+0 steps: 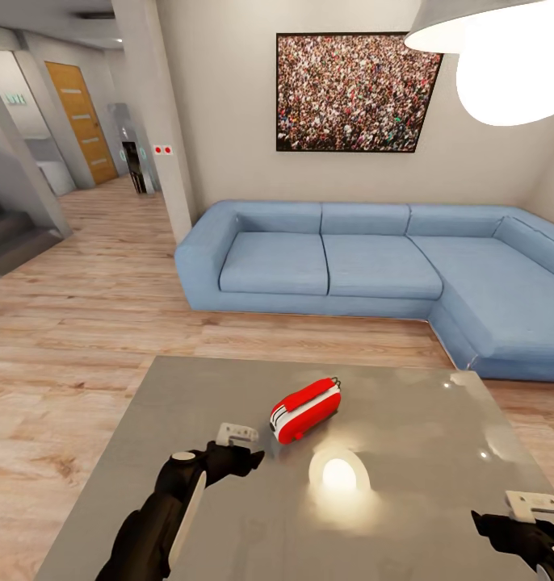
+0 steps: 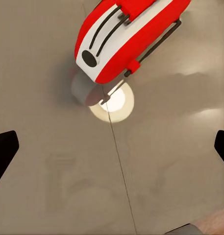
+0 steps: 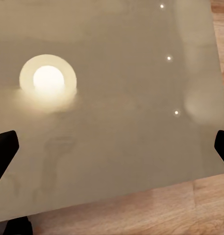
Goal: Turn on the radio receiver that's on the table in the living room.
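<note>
The red radio receiver with white trim lies on the glossy grey table, near the middle of its top. My left gripper hovers over the table just left of the radio's near end, apart from it. In the left wrist view the radio lies ahead of the left gripper, whose dark fingertips stand wide open with only bare table between them. My right gripper hangs open above the table's near right corner, over bare table top.
A long blue L-shaped sofa stands beyond the table under a crowd-photo picture. A white pendant lamp hangs at upper right; its reflection glows on the table. Wood floor, a pillar and stairs lie to the left.
</note>
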